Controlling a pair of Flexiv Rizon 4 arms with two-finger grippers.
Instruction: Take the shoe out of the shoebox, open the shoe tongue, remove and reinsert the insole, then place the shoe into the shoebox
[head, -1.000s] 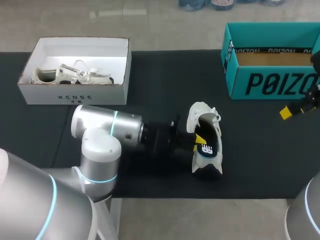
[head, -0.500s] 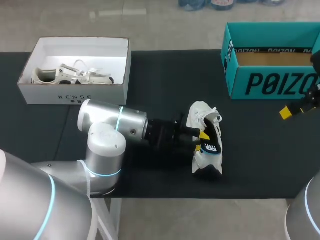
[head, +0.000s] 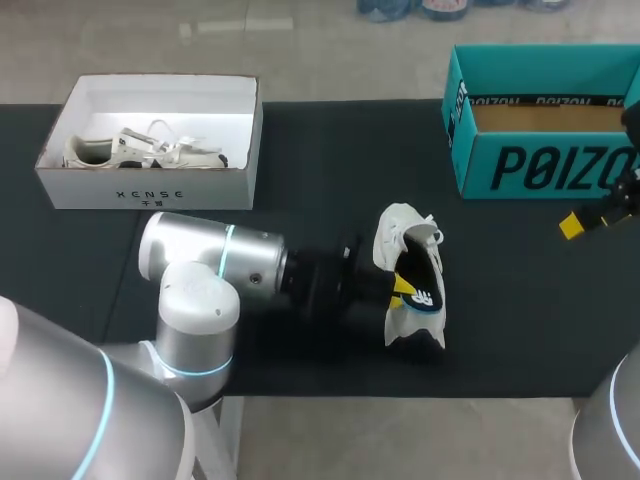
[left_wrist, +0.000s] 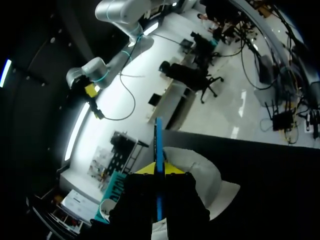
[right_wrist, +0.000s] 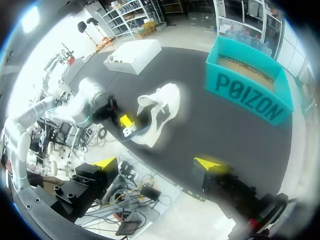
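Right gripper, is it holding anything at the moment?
No, in the right wrist view the right gripper has its yellow-tipped fingers standing wide apart with nothing between them.

A black worktop (head: 330, 150) is seen; on it a white shoebox (head: 150, 190) is set far left, a teal shoebox (head: 540, 165) far right, and a white shoe (head: 400, 225) near the middle.

Big dark block letters run across the front wall of the teal shoebox (head: 540, 170), upper right of the head view, and the same word repeats in small print along its inner back strip. Small spaced dark print marks the front of the white shoebox (head: 150, 190), upper left. A white logo sits on the black insole (head: 420, 297), mid-frame
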